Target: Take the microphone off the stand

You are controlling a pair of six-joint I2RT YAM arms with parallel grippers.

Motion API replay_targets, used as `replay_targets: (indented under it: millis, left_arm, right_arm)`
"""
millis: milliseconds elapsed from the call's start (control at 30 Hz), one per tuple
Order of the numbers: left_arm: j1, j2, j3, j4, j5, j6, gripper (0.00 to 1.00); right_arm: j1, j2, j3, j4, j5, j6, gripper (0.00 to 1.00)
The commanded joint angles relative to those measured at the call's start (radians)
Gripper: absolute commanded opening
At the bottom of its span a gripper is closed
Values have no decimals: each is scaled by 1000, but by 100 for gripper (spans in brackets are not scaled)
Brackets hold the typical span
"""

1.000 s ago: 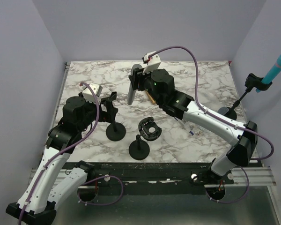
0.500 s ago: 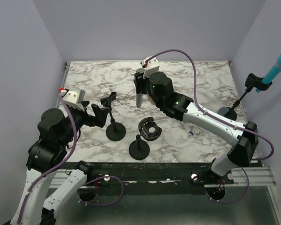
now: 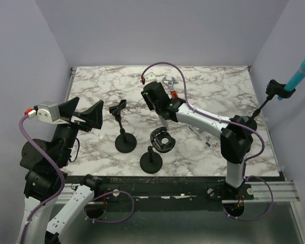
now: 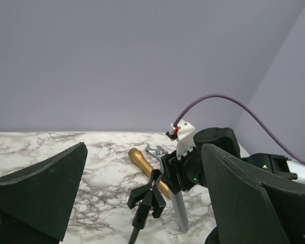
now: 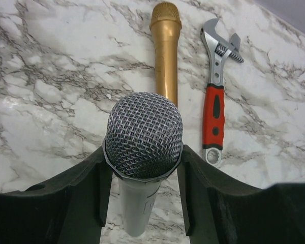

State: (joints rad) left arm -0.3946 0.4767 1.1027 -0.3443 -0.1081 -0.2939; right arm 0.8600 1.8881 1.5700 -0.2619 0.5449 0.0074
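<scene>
Pinched between the right gripper's [image 5: 142, 195] dark fingers [image 5: 86, 193]: a grey-handled microphone with a silver mesh head [image 5: 143, 136], off its stand. Just beyond those fingers, flat on the white marble table [image 5: 51, 61], a gold microphone [image 5: 165, 56] beside a red-handled adjustable wrench [image 5: 214, 101]. Left gripper [image 3: 82, 113] spread wide, black clip-topped stand [image 4: 146, 195] just ahead of it. Grey handle below the right hand visible from both wrists and from above.

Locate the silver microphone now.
The silver microphone sits centre in the right wrist view, clamped in the right tool, the gold microphone and wrench lying just beyond.
</scene>
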Motion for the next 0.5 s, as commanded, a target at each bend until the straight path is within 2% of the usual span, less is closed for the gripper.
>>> replay_targets:
  millis: [0, 233, 467]
  left_arm:
    - [-2, -28, -64, 122, -76, 16, 98]
    - [-2, -113, -212, 192, -211, 101, 99]
    - [7, -164, -304, 233, -210, 134, 99]
  right_arm:
    - [-48, 82, 73, -45, -63, 37, 1]
    - [-83, 238, 220, -27, -107, 3, 1]
    - [-136, 414, 439, -39, -224, -45, 1]
